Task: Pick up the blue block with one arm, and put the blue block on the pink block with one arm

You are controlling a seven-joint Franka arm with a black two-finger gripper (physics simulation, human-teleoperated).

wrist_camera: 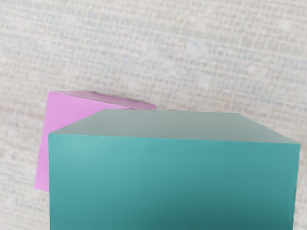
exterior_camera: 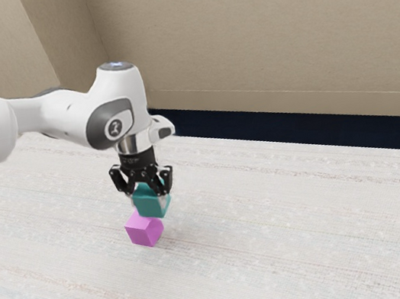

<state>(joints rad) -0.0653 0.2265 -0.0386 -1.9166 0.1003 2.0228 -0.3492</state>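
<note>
Heads up: your black two-finger gripper [exterior_camera: 143,186] is clamped on the teal-blue cube [exterior_camera: 152,203], which hangs just above the small pink cube [exterior_camera: 144,231] but sits off-centre. Release there and I'd bet it tips off onto the pale table [exterior_camera: 316,237].

The white seven-joint arm [exterior_camera: 40,119] comes into the exterior view from nine o'clock. Its wrist bends so the black two-finger gripper [exterior_camera: 146,193] points straight down toward six o'clock. The fingers [exterior_camera: 119,184] are spread wide and clamp opposite sides of a teal-blue cube [exterior_camera: 152,203].
</note>
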